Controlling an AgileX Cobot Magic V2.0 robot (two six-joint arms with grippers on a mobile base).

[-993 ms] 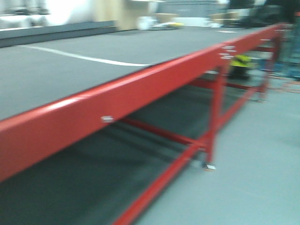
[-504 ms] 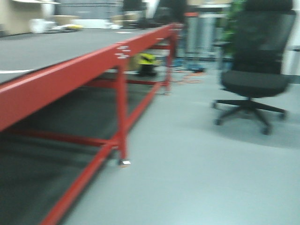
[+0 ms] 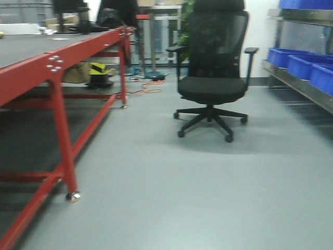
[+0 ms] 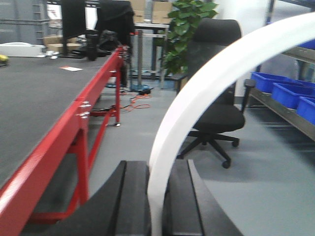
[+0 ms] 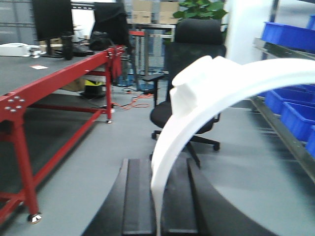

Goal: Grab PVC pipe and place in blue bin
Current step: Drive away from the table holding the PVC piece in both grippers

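Left wrist view, nearest: left gripper [image 4: 158, 167], two black fingers [image 4: 133, 196] drawn in close, pinching the foot of the PVC pipe [image 4: 197, 93]. The pipe is white and rises from between the fingers, then arches up and over to the right, out of the picture. Its far end is not in view.

Right wrist view, nearest: right gripper [image 5: 157, 167] likewise closed on a second pipe piece [image 5: 236, 83]. It is also a white arch bending right, with a blocky lump [image 5: 189, 86] on its upper curve. Its far end is cut off too.

Front view: neither arm shows. Grey floor [image 3: 182, 198] in the foreground. On the left is a red table [image 3: 31, 73] with a dark top; its near leg ends in a metal foot [image 3: 73, 197].

Further back, mid-floor: a black office chair [image 3: 210, 86] on a five-star base, apart from the table.

At the right edge: blue bins [image 3: 304, 65] in a row on a metal shelf [image 3: 296, 86], well apart from both grippers. Both pipe pieces are in the air, not in a bin.

Farther: an orange cable [image 3: 145, 89] lies on the floor by the far table leg, and a yellow-and-black object [image 3: 99, 69] sits under the table. A green plant [image 4: 184, 29] stands behind the chair. The background is blurred.
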